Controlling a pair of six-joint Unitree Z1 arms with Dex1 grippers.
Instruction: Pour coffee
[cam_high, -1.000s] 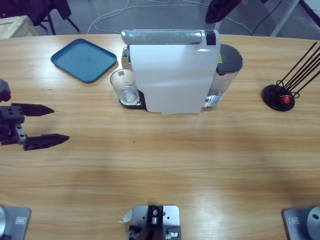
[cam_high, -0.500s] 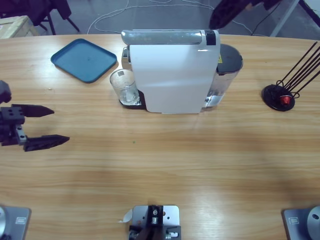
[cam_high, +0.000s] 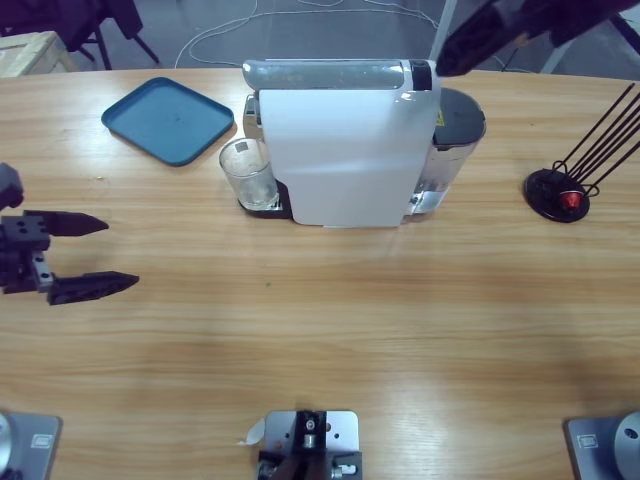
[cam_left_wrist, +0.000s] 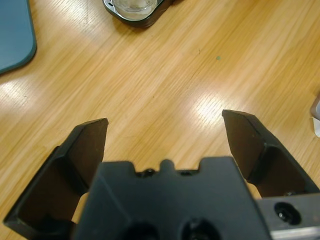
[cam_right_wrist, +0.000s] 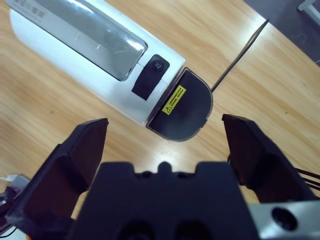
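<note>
1. Black and spread wide, my left gripper (cam_high: 95, 255) hangs over bare wood at the table's (cam_high: 330, 330) nine o'clock edge, holding nothing.
2. My right gripper (cam_right_wrist: 165, 127) is also spread wide and holding nothing, high above the coffee machine's (cam_high: 345, 140) lid; in the high view it shows at one o'clock (cam_high: 470, 45).
3. From my left jaws, the glass (cam_high: 247, 172) stands toward two o'clock, tucked against the machine's left side on its drip stand.
4. At eleven o'clock of the glass lies a blue tray (cam_high: 168, 120).
5. At the machine's three o'clock end sits its dark water tank (cam_right_wrist: 181, 106), and well beyond it a black wire stand (cam_high: 562, 192).
</note>
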